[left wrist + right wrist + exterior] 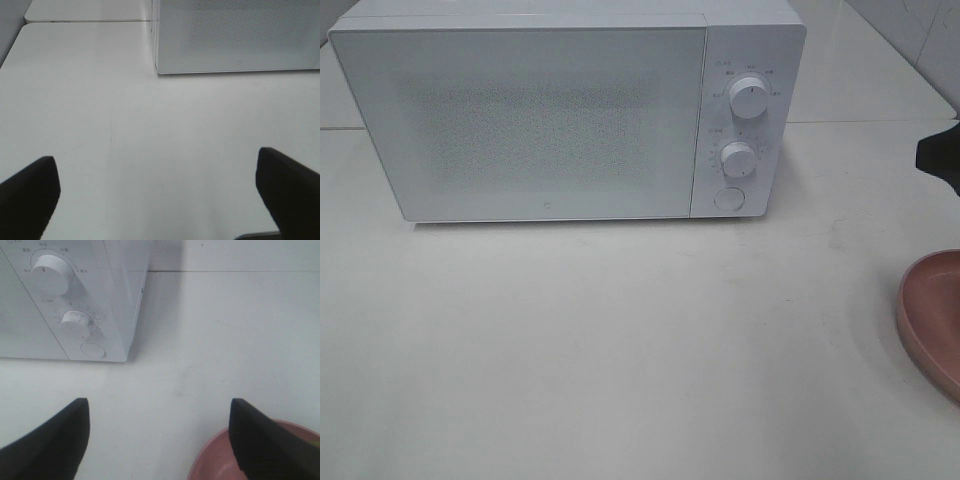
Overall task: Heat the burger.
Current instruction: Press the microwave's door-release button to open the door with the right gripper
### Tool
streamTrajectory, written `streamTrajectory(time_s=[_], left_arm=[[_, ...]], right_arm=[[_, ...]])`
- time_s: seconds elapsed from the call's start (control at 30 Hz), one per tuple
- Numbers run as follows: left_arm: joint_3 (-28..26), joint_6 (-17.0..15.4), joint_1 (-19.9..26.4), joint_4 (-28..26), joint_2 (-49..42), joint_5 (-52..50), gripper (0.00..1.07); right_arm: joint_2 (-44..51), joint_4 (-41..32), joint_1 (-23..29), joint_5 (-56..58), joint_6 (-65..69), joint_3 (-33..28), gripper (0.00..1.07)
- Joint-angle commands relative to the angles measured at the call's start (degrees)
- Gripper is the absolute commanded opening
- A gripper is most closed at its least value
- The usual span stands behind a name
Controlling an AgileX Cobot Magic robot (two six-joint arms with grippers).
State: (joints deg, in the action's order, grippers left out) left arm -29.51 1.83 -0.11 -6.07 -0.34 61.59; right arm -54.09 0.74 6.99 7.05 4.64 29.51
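Left gripper point(155, 155) jaws stand wide apart above the table point(150, 100). Right gripper point(158, 401) jaws are apart, empty. Under one finger lies the pink plate point(212, 456), a green sliver of burger point(315, 443) barely showing. Beyond both jaws stands the shut microwave point(75, 300).

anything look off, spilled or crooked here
Nothing stands out. The microwave sits upright with its door shut, the pink plate lies flat to its right, and the table shows no spill.
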Motion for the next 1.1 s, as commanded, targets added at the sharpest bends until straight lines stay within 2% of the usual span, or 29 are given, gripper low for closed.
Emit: streamTrajectory(time_s=[0.03,0.1,0.33,0.37,0.67,0.8,0.83,0.87,0.93,0.97,1.03,1.07,1.1], left_arm=[[0.0,-0.1,-0.2,-0.5,-0.9,-0.6,1.01],[0.0,-0.1,-0.2,-0.5,-0.9,-0.6,1.01],[0.0,-0.1,-0.2,-0.5,-0.9,-0.6,1.01],[0.0,-0.1,-0.2,-0.5,-0.9,-0.6,1.01],[0.0,-0.1,-0.2,-0.5,-0.9,-0.6,1.01],[0.0,-0.1,-0.2,-0.5,-0.9,-0.6,1.01],[0.0,-0.1,-0.2,-0.5,-0.9,-0.6,1.01],[0.0,-0.1,-0.2,-0.5,-0.9,-0.6,1.01],[0.0,-0.1,-0.2,-0.5,-0.9,-0.6,1.01],[0.0,-0.1,-0.2,-0.5,-0.9,-0.6,1.01],[0.0,-0.1,-0.2,-0.5,-0.9,-0.6,1.01],[0.0,-0.1,-0.2,-0.5,-0.9,-0.6,1.01],[0.0,-0.1,-0.2,-0.5,-0.9,-0.6,1.01]], right_arm=[[-1.1,0.0,-0.1,-3.4,-0.5,-0.2,0.75],[-4.4,0.1,-0.1,-12.5,-0.5,-3.1,0.75],[-9.1,0.1,-0.1,-26.8,-0.5,-8.2,0.75],[-10.9,0.1,-0.1,-31.7,-0.5,-9.8,0.75],[-17.0,-1.9,0.1,-43.0,-4.6,-13.0,0.75],[-19.3,-7.3,4.0,-48.3,-9.3,-14.0,0.75],[-20.4,-10.8,7.0,-49.6,-12.0,-14.0,0.75],[-20.4,-10.8,7.0,-49.6,-12.0,-14.0,0.75],[-22.2,-17.4,11.9,-52.9,-16.6,-14.0,0.75],[-22.2,-17.4,11.9,-52.9,-16.6,-14.0,0.75],[-24.6,-24.8,16.8,-57.2,-20.7,-14.0,0.75],[-24.6,-24.8,16.8,-57.2,-20.7,-14.0,0.75],[-26.2,-29.3,20.3,-59.9,-22.9,-13.9,0.75]])
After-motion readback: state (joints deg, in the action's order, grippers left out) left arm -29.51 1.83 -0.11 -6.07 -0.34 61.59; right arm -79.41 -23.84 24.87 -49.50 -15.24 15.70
